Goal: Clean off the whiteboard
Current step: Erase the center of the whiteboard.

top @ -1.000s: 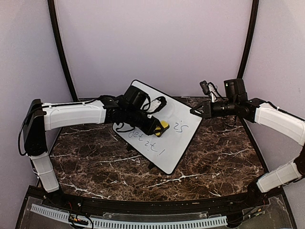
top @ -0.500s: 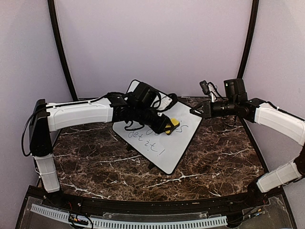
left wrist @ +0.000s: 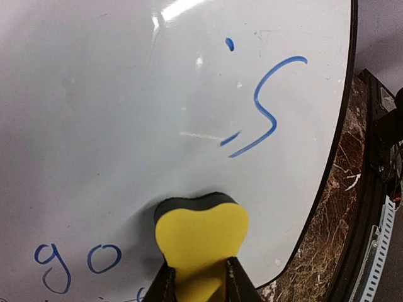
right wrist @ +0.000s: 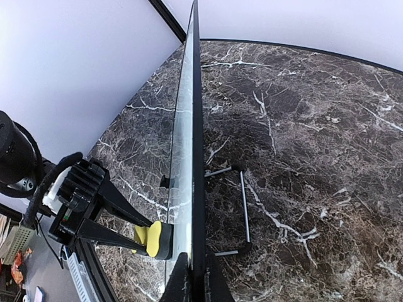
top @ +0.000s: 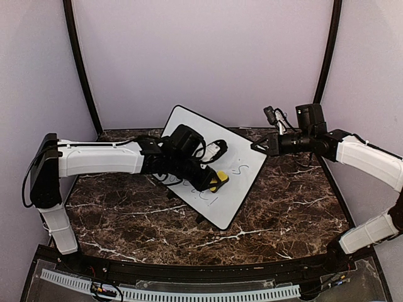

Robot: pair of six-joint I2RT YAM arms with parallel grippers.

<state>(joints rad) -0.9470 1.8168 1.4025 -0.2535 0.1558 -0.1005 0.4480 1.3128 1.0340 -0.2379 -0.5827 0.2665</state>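
The board [right wrist: 195, 126] runs edge-on from top centre to bottom centre, where the right gripper [right wrist: 194, 280] pinches its rim. At lower left, the left gripper [right wrist: 140, 235] presses a yellow eraser [right wrist: 154, 239] against its face. A wire stand [right wrist: 244, 214] rests at the board's right on the marble table [right wrist: 315, 126].

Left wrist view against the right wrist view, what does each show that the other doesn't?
Only the left wrist shows the blue handwriting on the whiteboard. Only the right wrist shows it edge-on, its wire stand behind, and the right pincer shut on its edge. Both show the yellow eraser in the left pincer, pressed against it.
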